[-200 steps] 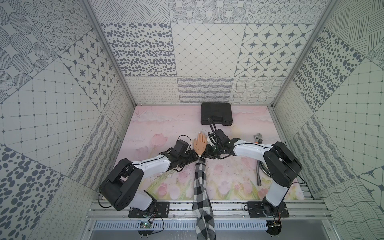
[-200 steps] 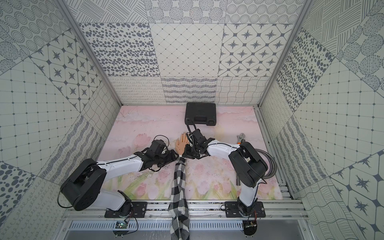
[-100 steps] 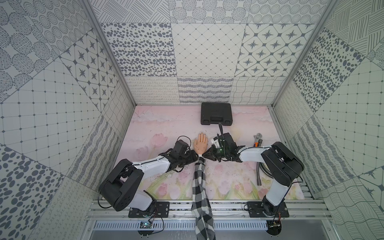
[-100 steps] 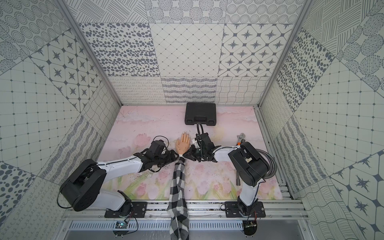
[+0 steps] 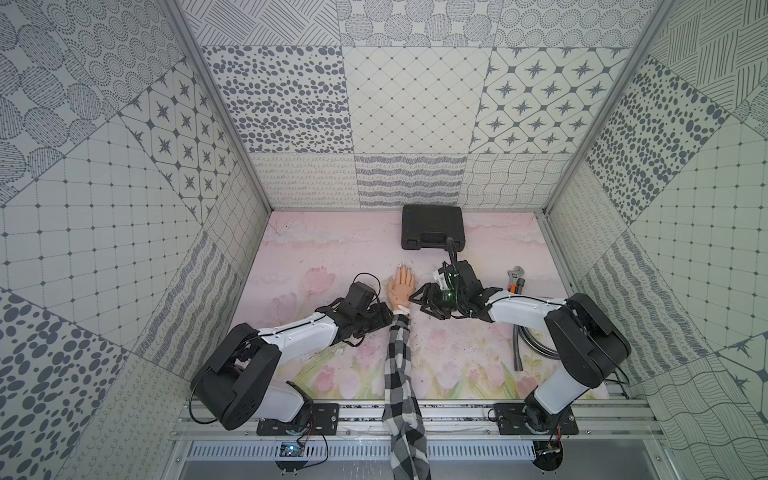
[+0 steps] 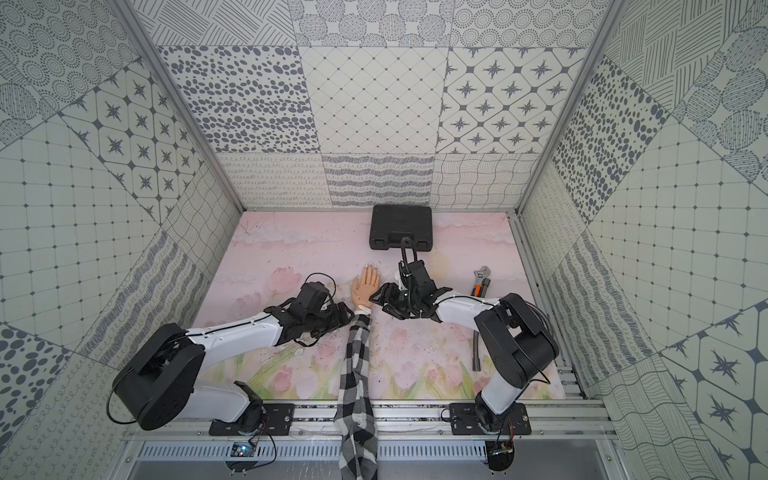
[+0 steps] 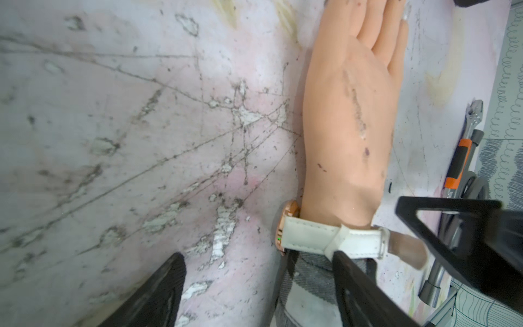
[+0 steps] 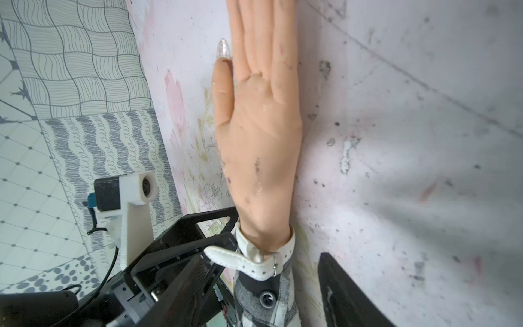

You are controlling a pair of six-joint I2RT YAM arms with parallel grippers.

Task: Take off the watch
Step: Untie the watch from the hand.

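The only container is the black carry case (image 5: 431,227). It lies flat against the back wall with its lid shut, so I cannot tell what it holds.

The watch (image 7: 325,237) is strapped round the wrist of the mannequin hand (image 5: 402,286), just above the cuff of the checked sleeve (image 5: 400,365). Its rose-gold body sits on the side of the wrist nearest my left arm, and the white strap crosses the back of the wrist. In the right wrist view the strap's free tail (image 8: 223,253) stands out loose, close by one finger of my right gripper.

My left gripper's jaws are spread wide beside the cuff. One finger hangs over bare mat (image 5: 324,257) clear of the sleeve. The other is at the strap, though I cannot tell whether it touches.

My right gripper (image 5: 417,303) has its jaws apart and grips nothing. It sits just beside the wrist on the opposite side, tips pointing at it.

The sleeve runs back over the front edge of the mat and across the rail. An adjustable wrench (image 5: 515,279) with an orange-and-black grip lies near the right wall. A grey metal hose (image 5: 516,353) lies beside and partly under my right arm. Bare mat stretches left of the hand to the left wall, and a narrower strip lies between the fingertips and the case
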